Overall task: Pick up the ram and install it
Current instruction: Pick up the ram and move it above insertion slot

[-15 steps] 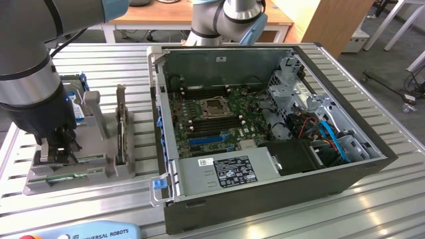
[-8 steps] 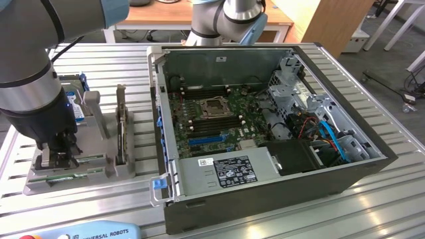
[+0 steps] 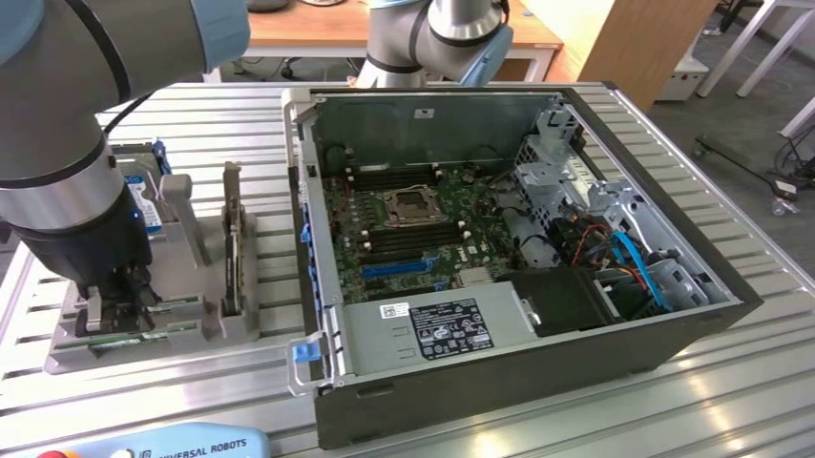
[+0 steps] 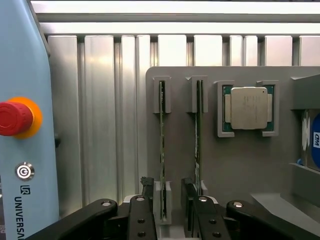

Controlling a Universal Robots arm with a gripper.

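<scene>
Green ram stands on edge in grey holder, on exterior view's left of computer case. Gripper part open, one finger each side of ram. Good grip, likely: centred, straight, gentle squeeze.

The ram is seen as a thin dark-green edge, the pincer is finished in black, and the holder is moulded in plain grey, with the CPU shown in dull silver framed by green. The worktop is ribbed in pale silver stripes, while the pendant is coloured light blue and marked by a red button ringed in orange. The case is painted black, its motherboard is coloured green with a blue slot and blue cables, and a white label printed in black is carried on the grey power supply.
</scene>
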